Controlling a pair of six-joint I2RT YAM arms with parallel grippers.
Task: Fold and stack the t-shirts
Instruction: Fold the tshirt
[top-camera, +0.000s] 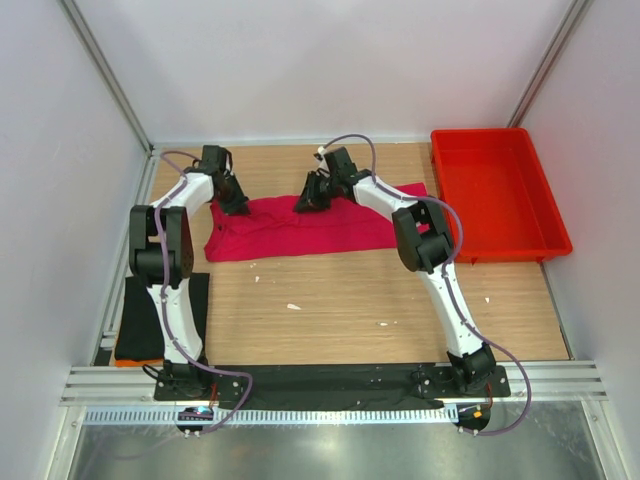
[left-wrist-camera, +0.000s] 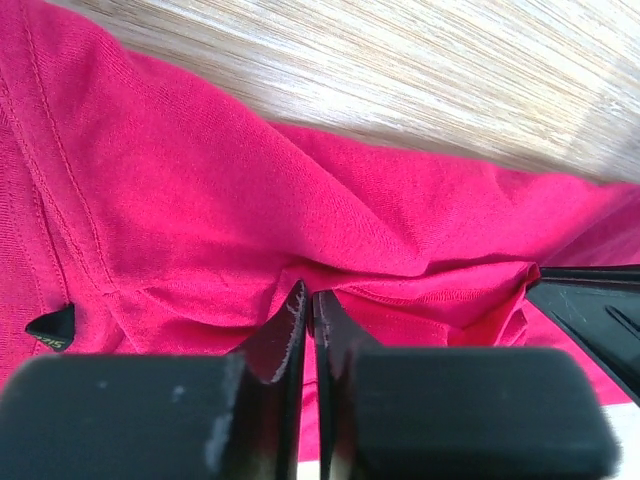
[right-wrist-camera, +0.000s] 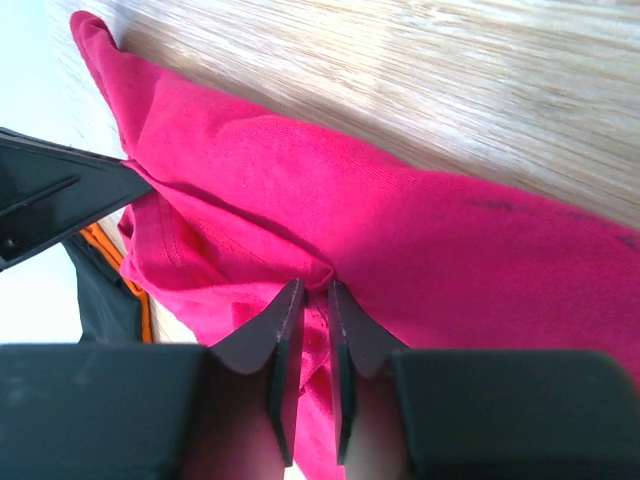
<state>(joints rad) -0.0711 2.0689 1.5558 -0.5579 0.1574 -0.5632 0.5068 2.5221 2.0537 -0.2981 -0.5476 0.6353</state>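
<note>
The crimson-pink t-shirt (top-camera: 300, 228) lies crumpled in a wide band across the far part of the wooden table. My left gripper (top-camera: 236, 205) is at its far left edge, and the left wrist view shows it (left-wrist-camera: 311, 298) shut on a fold of the pink cloth (left-wrist-camera: 200, 200). My right gripper (top-camera: 311, 200) is at the shirt's far edge near the middle, and the right wrist view shows it (right-wrist-camera: 312, 292) shut on a pinch of pink cloth (right-wrist-camera: 400, 230). The black t-shirt (top-camera: 145, 312) lies folded at the table's left edge, beside the left arm.
A rigid red plastic tray (top-camera: 540, 238) stands at the far right. An orange edge (top-camera: 135, 361) shows under the black shirt. Small white scraps (top-camera: 293, 306) lie on the wood. Metal frame posts and white walls close in the table.
</note>
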